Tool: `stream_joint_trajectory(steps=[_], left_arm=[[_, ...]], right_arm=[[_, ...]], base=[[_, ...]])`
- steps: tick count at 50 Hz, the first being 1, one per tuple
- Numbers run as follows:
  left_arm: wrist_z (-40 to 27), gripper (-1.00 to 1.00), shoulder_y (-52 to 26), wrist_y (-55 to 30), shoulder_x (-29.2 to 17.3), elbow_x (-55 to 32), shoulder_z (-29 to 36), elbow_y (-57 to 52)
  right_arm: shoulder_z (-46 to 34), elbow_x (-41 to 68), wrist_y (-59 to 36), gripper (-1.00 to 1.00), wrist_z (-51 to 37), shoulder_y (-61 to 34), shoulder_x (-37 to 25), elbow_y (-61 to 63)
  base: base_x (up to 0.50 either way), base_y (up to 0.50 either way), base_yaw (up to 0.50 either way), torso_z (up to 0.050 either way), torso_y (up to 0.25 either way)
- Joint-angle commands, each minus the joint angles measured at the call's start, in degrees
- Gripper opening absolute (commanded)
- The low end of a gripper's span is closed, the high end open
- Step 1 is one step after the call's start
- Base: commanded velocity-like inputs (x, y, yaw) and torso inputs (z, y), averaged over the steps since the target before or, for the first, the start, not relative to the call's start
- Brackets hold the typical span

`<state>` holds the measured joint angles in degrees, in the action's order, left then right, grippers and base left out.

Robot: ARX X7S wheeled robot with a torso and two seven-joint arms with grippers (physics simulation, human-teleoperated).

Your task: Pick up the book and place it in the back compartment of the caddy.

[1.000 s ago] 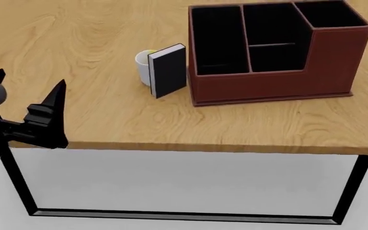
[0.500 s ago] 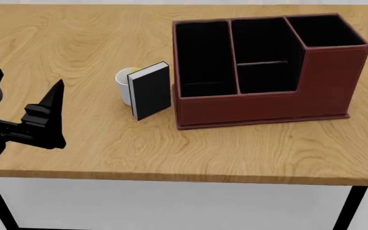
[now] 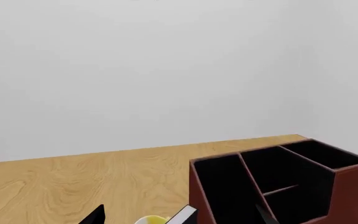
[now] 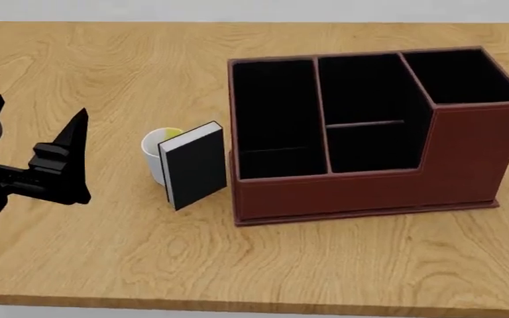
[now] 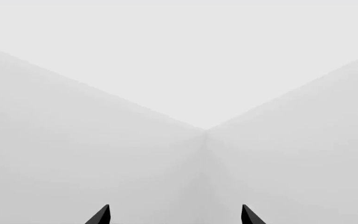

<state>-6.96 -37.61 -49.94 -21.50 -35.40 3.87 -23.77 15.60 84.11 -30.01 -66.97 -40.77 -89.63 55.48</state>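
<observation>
The black book [image 4: 194, 169] stands upright on the wooden table [image 4: 77, 59], leaning against a white-and-yellow mug [image 4: 152, 151], just left of the reddish-brown caddy [image 4: 466, 156]. The small cell [image 4: 370, 149] behind the low wall and the thin crossbar is in the caddy's middle column. My left gripper [image 4: 38, 112] is open and empty, well to the left of the book. The left wrist view shows the caddy [image 3: 353, 186], a book corner [image 3: 185, 215] and two fingertips [image 3: 97, 215]. My right gripper [image 5: 175, 217] is open, empty, and faces a blank wall.
The caddy has a long cell [image 4: 272, 112] at its left and a tall-walled cell [image 4: 458, 76] at its right. The table's front edge [image 4: 236, 306] runs along the bottom of the head view. A plain grey wall [image 3: 166, 70] stands behind the table.
The head view has moved closer and higher: the table, book, mug and caddy sit lower and larger in view. The left gripper keeps its place and stays open.
</observation>
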Motion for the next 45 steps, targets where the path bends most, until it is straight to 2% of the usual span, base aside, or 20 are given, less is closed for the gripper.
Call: stream_joint_trajectory(steps=[1,28,45], left_arm=[[0.54,1.00,0.17,0.89,-0.32,-0.26,0.02,-0.22],[0.12,1.00,-0.20,0.64,-0.69,-0.80,0.67,-0.97],[-0.15,1.00,0.08,0.69,-0.87,-1.58,0.26,-1.26]], right_arm=[[-0.53,0.08,-0.07,1.00,-0.09,-0.66,0.27,0.12],[3.33,2.45,-6.66,1.00,0.79,-3.35,4.78,0.91],[1.54,2.65,-5.83,1.00,0.39,-4.06,3.42,0.85]], base=[[0.38,-0.04,0.00,0.000,0.000],[0.38,-0.03,0.00,0.000,0.001],[0.38,-0.03,0.00,0.000,0.001]])
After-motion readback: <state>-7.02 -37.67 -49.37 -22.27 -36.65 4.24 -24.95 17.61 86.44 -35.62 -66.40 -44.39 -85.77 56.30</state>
